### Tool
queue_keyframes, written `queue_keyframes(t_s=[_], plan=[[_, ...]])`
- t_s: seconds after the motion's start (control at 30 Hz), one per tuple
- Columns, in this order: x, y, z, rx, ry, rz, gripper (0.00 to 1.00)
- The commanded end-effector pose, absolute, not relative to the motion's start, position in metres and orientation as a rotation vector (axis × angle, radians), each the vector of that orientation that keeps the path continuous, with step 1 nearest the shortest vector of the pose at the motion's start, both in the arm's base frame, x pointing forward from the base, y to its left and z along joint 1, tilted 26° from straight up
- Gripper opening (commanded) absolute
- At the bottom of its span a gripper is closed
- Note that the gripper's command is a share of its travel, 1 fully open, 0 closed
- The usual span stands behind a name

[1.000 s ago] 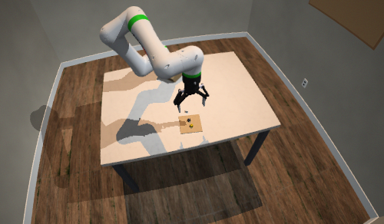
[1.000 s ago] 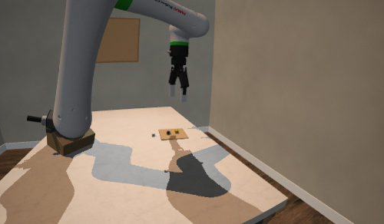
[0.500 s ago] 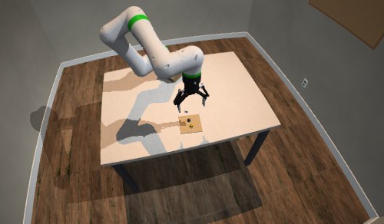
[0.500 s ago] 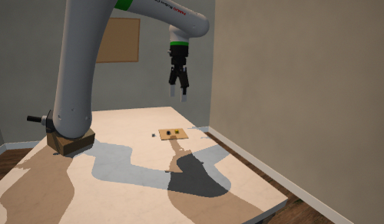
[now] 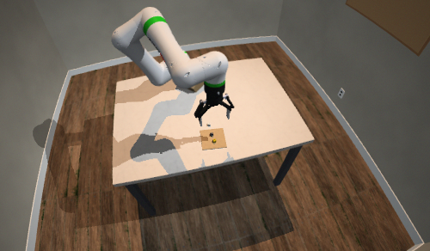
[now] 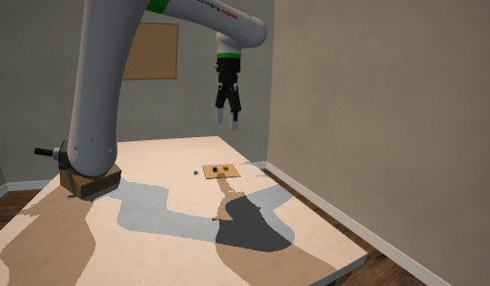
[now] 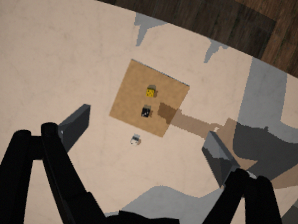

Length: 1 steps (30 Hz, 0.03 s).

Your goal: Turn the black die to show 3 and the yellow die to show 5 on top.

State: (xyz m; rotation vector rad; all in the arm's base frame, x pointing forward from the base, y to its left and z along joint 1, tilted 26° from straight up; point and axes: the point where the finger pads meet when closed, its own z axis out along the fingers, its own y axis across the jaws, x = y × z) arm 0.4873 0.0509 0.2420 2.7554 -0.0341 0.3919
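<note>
A small brown mat [image 5: 213, 138] lies on the table near its front edge; it also shows in the exterior view [image 6: 220, 170] and the wrist view [image 7: 149, 96]. The black die [image 7: 147, 112] and the yellow die [image 7: 150, 91] sit on the mat, close together but apart. The yellow die also shows in the top view [image 5: 214, 140]. The white die [image 7: 136, 139] lies on the table just off the mat's edge. My gripper [image 6: 225, 122] hangs high above the table, open and empty, well above the dice. The top faces are too small to read.
The arm's base block [image 6: 89, 180] stands on the table at the far side from the mat. The table edge [image 5: 216, 165] runs close beyond the mat. A wall stands beside the table on the right in the exterior view.
</note>
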Motion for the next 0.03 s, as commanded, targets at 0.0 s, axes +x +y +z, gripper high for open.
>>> queue_keyframes(t_s=[0.0], plan=[[0.4874,0.0510,0.2422,2.755,-0.034,0.392,1.00]])
